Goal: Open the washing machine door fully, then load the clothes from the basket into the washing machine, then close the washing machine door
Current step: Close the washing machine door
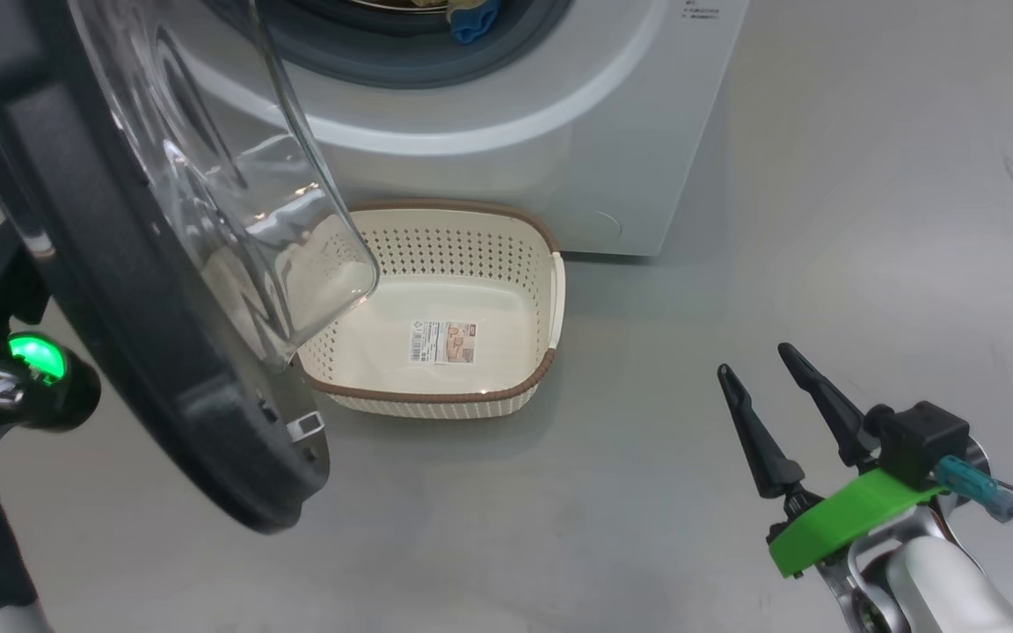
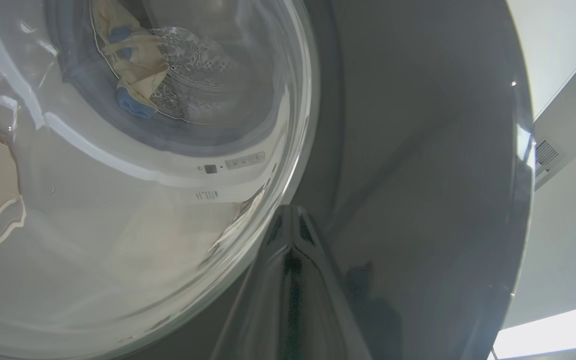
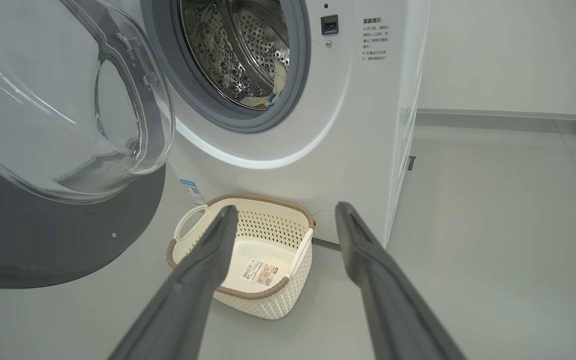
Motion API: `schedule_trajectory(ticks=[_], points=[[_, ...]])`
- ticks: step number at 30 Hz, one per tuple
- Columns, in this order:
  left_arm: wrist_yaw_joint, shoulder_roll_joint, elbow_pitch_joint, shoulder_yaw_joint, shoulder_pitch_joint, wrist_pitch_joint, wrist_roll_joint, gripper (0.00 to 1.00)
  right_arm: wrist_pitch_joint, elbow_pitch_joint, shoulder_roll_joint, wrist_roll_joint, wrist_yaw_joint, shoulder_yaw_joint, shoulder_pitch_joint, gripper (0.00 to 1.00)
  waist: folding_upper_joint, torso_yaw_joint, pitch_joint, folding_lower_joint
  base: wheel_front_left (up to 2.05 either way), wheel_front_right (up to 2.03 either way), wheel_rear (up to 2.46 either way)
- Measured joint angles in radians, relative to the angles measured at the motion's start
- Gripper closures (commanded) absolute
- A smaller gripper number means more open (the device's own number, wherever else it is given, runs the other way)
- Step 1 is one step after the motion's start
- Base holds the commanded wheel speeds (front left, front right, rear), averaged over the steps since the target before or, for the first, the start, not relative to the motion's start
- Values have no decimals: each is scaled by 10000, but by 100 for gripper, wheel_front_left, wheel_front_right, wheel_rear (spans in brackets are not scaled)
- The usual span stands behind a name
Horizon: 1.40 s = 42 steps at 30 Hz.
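The washing machine [image 1: 559, 149] stands with its drum uncovered. Its door [image 1: 120, 290] hangs swung out to the left, the glass bowl over the basket's left end. Pale yellow clothes [image 3: 268, 100] with a blue cuff [image 1: 471, 22] lie inside the drum at the gasket. The cream basket [image 1: 427, 393] sits on the floor before the machine, holding nothing but its floor sticker. My left gripper [image 2: 292, 212] is shut with nothing in it, tip close against the door's dark outer rim [image 2: 418, 175] beside the glass; contact cannot be told. My right gripper [image 1: 757, 362] hovers open to the right of the basket, holding nothing.
Bare grey floor [image 1: 823, 220] stretches to the right of the machine and in front of the basket. My left arm's wrist with a green light [image 1: 36, 356] sits behind the door at the lower left. A white wall [image 3: 508, 55] rises beyond the machine.
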Motion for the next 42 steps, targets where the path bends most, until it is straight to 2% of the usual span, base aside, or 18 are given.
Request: schedule_trajectory(ticks=[14, 24, 30, 42], points=[[-961, -311, 828, -345, -192, -1177, 577, 100, -88, 174, 88, 8, 0, -230, -5, 0, 0, -1006, -139, 0, 0, 0, 0], [-1135, -437, 1233, -353, -203, -2090, 604, 100, -100, 184, 178, 10, 0, -320, 121, 0, 0, -1652, -406, 0, 0, 0, 0], [-1137, -470, 1068, -485, -213, -3313, 874, 100, -100, 174, 221, 19, 0, -334, 230, 0, 0, -1990, -437, 0, 0, 0, 0], [-1141, -514, 984, -878, -208, -4928, 1323, 100, -102, 140, 318, 23, 0, -395, 231, 0, 0, -2501, -443, 0, 0, 0, 0]])
